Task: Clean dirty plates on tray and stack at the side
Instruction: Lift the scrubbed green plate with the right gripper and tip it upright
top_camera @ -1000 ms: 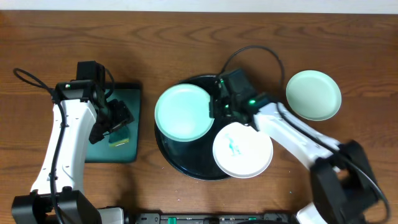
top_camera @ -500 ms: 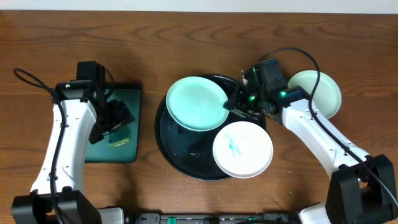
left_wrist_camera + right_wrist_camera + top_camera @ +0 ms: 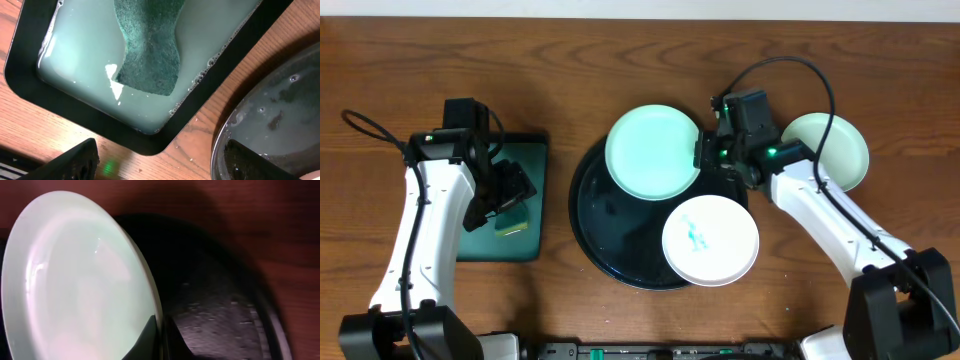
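Note:
My right gripper (image 3: 704, 158) is shut on the right rim of a pale mint plate (image 3: 652, 152), holding it tilted above the back of the round black tray (image 3: 615, 240). In the right wrist view its fingertips (image 3: 150, 335) pinch that plate's (image 3: 75, 280) edge, with the tray (image 3: 215, 315) below. A white plate (image 3: 710, 240) with a teal smear lies on the tray's front right. A second mint plate (image 3: 825, 152) rests on the table at the right. My left gripper (image 3: 510, 195) hangs open over the sponge tray, nothing between its fingers (image 3: 75, 162).
A rectangular dark-rimmed tray (image 3: 525, 155) at the left holds soapy water and a green sponge (image 3: 150, 45). The black tray's wet rim (image 3: 222, 145) lies close to its right. Cables loop over the table at the back left and behind the right arm.
The right gripper has carried the mint plate from the tray's left side rightward and toward the back. The left arm has not moved.

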### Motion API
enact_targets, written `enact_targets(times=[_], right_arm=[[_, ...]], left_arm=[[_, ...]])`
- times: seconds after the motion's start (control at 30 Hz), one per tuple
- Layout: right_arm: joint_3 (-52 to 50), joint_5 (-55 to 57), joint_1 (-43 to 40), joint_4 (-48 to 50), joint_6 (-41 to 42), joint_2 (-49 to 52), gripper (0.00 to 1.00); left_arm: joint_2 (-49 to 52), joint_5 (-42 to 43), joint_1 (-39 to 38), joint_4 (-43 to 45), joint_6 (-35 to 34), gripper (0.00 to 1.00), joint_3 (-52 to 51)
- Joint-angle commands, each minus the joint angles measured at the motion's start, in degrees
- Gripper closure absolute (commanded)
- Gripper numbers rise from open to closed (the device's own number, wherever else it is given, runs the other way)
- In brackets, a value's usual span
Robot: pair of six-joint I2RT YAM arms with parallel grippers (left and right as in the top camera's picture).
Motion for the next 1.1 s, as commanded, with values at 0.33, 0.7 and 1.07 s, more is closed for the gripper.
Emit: enact_targets(times=[0.33,0.7,1.07], right_arm=[[1.9,51.2,18.3,-0.4,-16.8,-0.4,0.99],[2.1,81.4,30.1,16.3,-41.3,-0.4,0.99],[2.1,89.1,35.3,25.2,-62.8,-0.4,0.99]], left_arm=[[-0.3,-0.1,-0.2,-0.2,0.0,0.18,0.3],[-0.2,-0.3,-0.2,-0.2,0.0,0.19,0.3],[-0.2,-0.3,-0.2,-0.2,0.0,0.18,0.3]])
